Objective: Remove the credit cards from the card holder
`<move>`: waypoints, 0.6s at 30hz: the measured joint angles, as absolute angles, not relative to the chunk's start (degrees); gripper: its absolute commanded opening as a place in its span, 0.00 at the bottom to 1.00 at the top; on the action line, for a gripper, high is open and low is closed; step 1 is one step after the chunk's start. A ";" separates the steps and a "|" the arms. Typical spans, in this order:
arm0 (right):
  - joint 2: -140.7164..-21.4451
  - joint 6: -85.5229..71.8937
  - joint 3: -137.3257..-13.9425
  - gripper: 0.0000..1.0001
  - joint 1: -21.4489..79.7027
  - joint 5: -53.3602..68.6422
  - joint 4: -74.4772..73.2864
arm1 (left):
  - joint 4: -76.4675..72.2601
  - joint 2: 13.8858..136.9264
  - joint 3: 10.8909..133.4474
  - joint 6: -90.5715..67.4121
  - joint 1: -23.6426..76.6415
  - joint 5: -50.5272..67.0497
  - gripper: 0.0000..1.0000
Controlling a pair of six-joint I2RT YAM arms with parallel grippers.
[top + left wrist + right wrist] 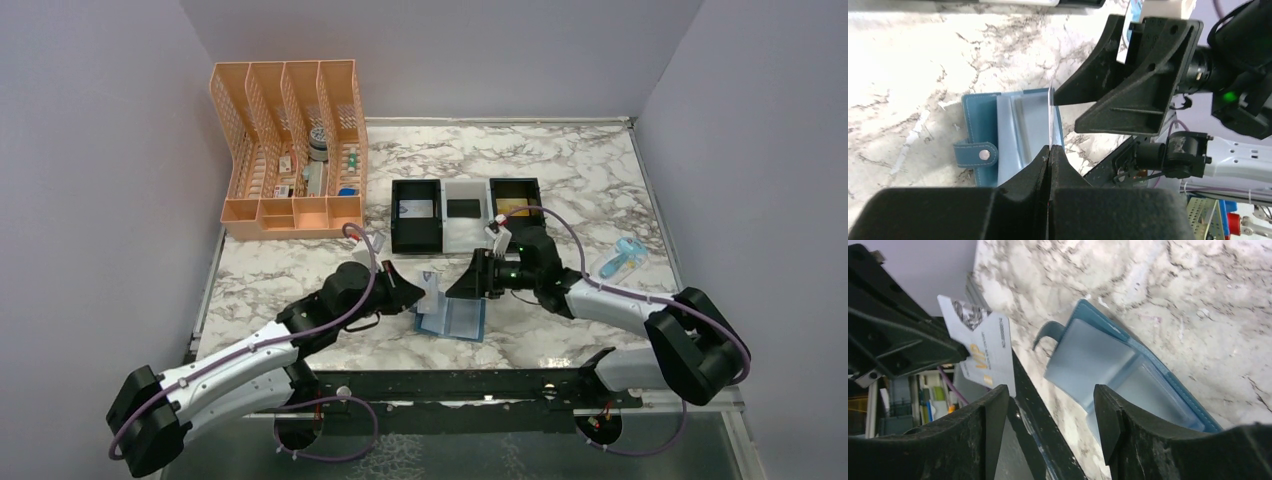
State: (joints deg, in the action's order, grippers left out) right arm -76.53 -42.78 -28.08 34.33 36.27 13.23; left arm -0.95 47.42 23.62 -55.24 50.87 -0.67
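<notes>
Your left gripper (1049, 150) has its fingers pressed together on the long edge of a silver-grey card (982, 347). The card is held nearly flat above the card holder (455, 320), and in the right wrist view it is clear of the pockets.

Your right gripper (1050, 425) has its jaws spread wide with nothing between them. It sits over the card holder's far side, facing the left gripper. One fingertip is right at the card's free edge, and you cannot tell whether it touches.

The card holder lies open and flat on the marble table (580, 170) under both grippers, pale inner panels up and snap tab sticking out.

Just beyond the card holder is the three-compartment tray (465, 237), with a black card (465, 208) in its middle compartment and a gold card (513, 192) in its right one. Beyond the card holder to the left stands a peach organiser (290, 150).
</notes>
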 measured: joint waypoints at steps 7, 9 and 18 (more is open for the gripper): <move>-72.07 -49.17 -21.67 0.67 34.33 36.56 27.46 | -1.87 41.52 22.04 -54.22 45.52 2.44 0.00; -71.79 -50.17 -20.62 0.67 34.33 36.73 31.92 | -3.18 39.51 19.94 -54.78 43.70 4.49 0.00; -78.61 -54.02 -26.09 0.61 34.28 45.39 47.72 | -13.08 36.77 14.92 -59.51 38.83 14.92 0.00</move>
